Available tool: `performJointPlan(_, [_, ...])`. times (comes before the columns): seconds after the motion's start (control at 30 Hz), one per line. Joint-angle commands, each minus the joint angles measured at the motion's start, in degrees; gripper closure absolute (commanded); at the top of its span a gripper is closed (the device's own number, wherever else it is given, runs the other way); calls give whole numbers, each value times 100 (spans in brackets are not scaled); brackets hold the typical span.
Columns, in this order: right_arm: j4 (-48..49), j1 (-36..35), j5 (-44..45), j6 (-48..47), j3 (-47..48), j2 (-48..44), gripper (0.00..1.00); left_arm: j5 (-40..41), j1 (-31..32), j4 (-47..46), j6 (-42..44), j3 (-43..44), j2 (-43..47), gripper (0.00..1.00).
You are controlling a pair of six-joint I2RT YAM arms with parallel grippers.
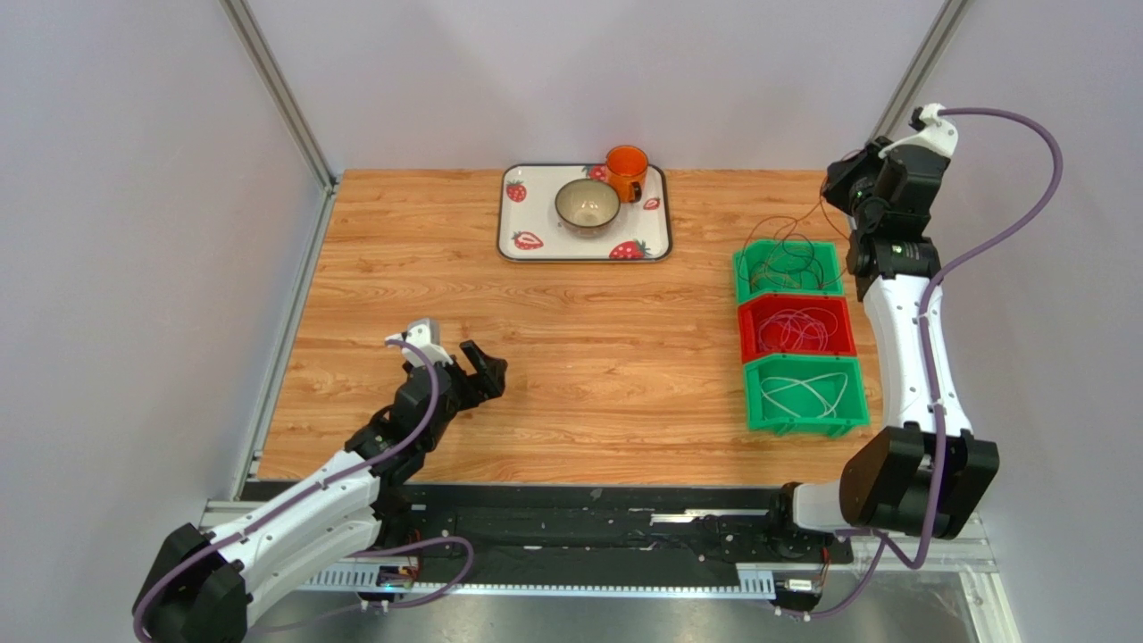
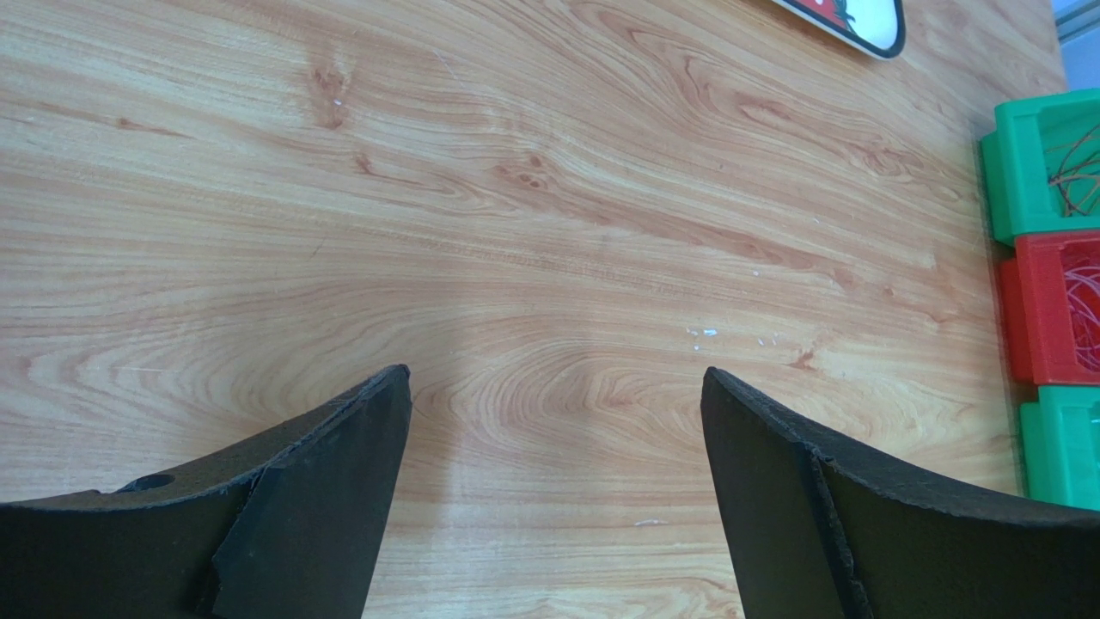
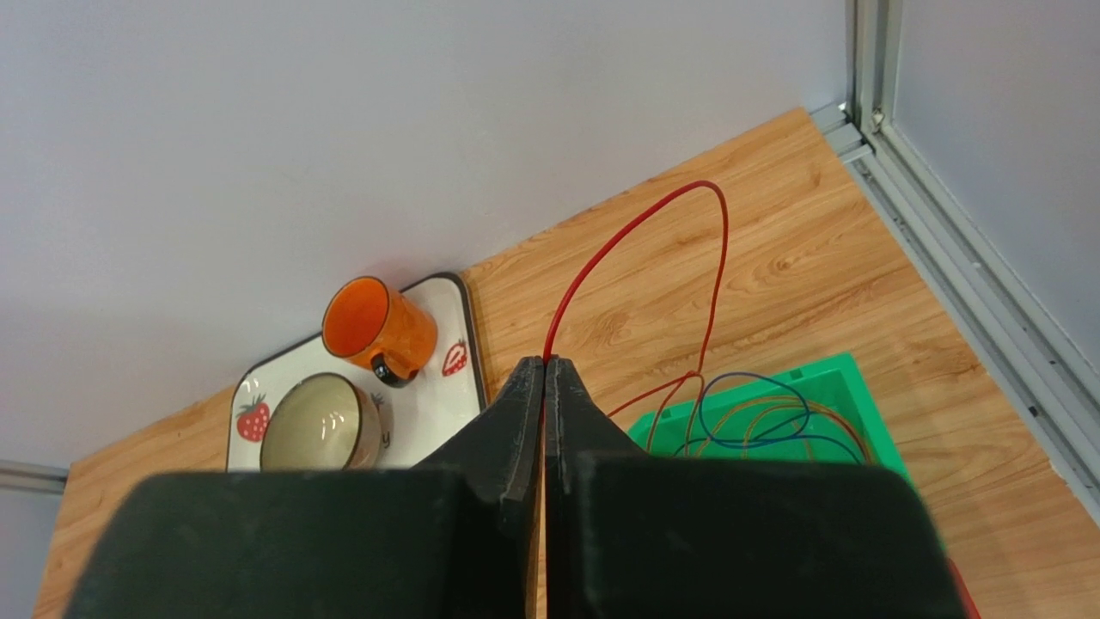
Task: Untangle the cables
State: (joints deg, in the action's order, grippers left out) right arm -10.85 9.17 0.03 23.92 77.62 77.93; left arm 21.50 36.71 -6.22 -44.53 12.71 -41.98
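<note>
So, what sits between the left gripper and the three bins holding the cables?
Nothing: in the top view only bare wooden table separates the open left gripper from the bins; the left wrist view agrees.

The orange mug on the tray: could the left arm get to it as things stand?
Probably yes: its fingers stand open and empty, and only bare table lies between them and the tray. The bowl sits close beside the mug, so it may crowd the grip.
</note>
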Motion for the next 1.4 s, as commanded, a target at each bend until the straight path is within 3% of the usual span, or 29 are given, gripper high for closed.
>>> performJointPlan(0.0, [355,173,-933,174,-124,152,100,-23,12,-204,103,223,-12,9])
performJointPlan(0.47, [251,199,-2236,192,-150,1145,100,-14,3,-196,103,241,-47,9])
performJointPlan(0.7, [321,261,-2235,121,-836,961,100,-23,3,-196,103,258,-83,9])
performJointPlan(0.93, [-4,375,-2016,165,-1294,5,100,-23,12,-195,112,285,-127,9])
performJointPlan(1.13, [-161,375,-2596,244,-917,-244,100,-40,12,-204,112,311,-162,9])
performJointPlan(1.37, [-953,384,-2386,262,-608,-515,100,-31,12,-187,103,293,-144,9])
